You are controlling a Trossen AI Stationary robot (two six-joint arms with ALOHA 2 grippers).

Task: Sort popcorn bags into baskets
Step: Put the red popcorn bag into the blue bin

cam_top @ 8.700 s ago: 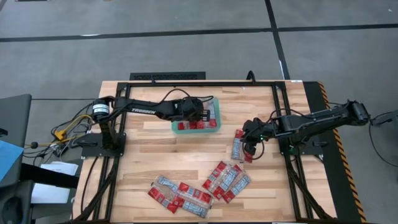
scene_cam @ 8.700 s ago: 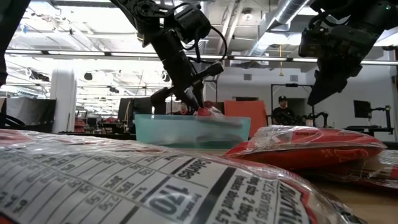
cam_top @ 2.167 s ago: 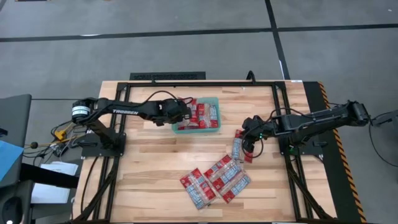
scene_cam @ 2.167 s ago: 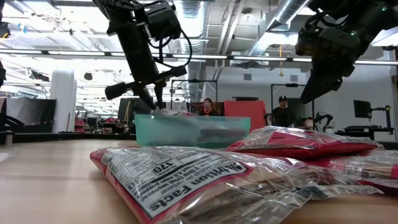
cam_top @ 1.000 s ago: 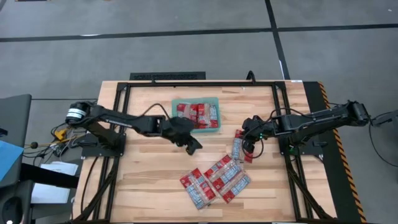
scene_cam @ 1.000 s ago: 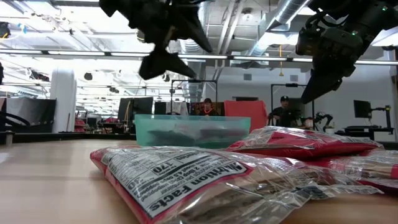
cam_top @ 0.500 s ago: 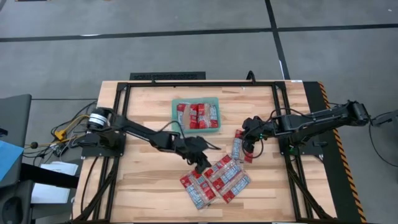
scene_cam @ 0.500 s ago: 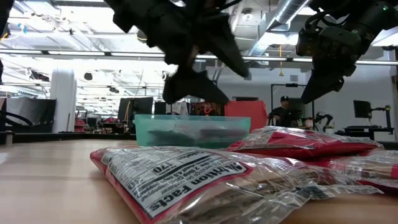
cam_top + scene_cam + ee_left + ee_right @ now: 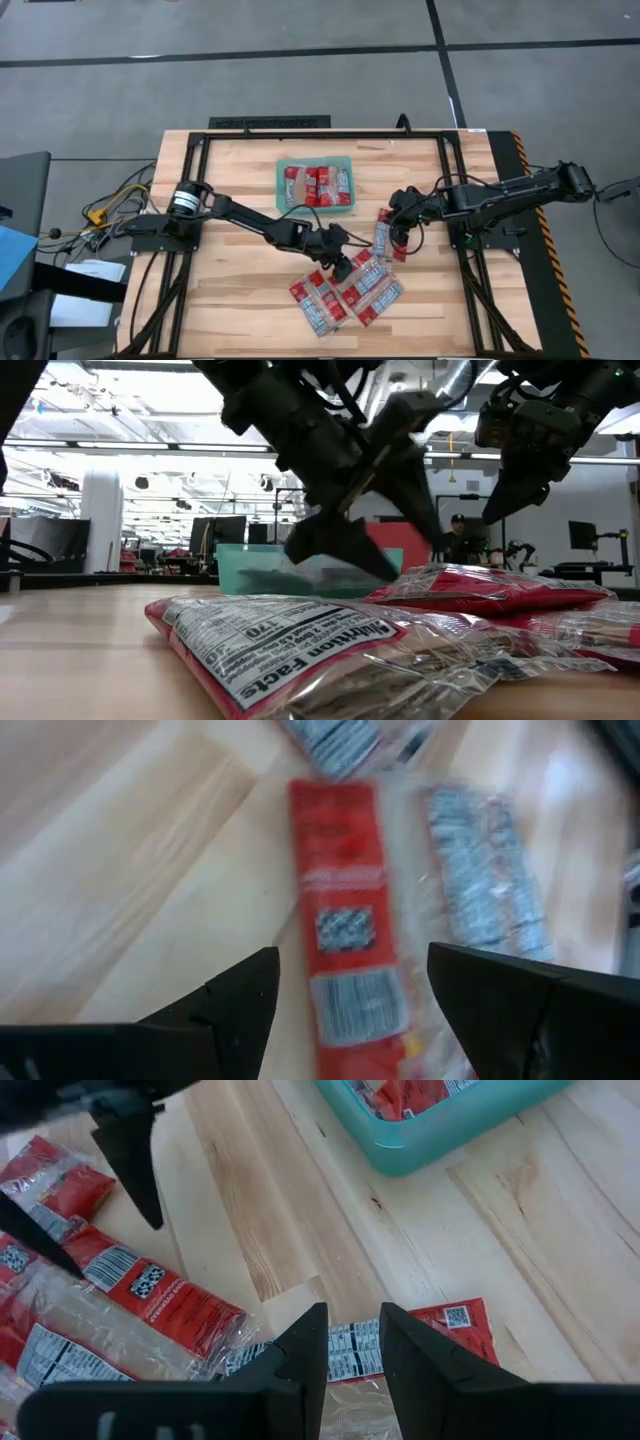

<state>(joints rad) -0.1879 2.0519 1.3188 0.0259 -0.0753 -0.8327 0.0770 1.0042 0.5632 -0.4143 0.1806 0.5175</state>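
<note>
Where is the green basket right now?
In the high view, the green basket sits near the table's far edge, about midway across, with popcorn bags lying inside. The left tool is nearer the front, at the loose bag pile.

A light wooden bench [image 9: 240,270] with a black metal frame [image 9: 268,123] along its far edge stands on a grey floor [image 9: 300,60] crossed by dark lines. Beyond it, a person [image 9: 457,535] stands beside an orange-red panel [image 9: 385,536] in a large hall.
</note>
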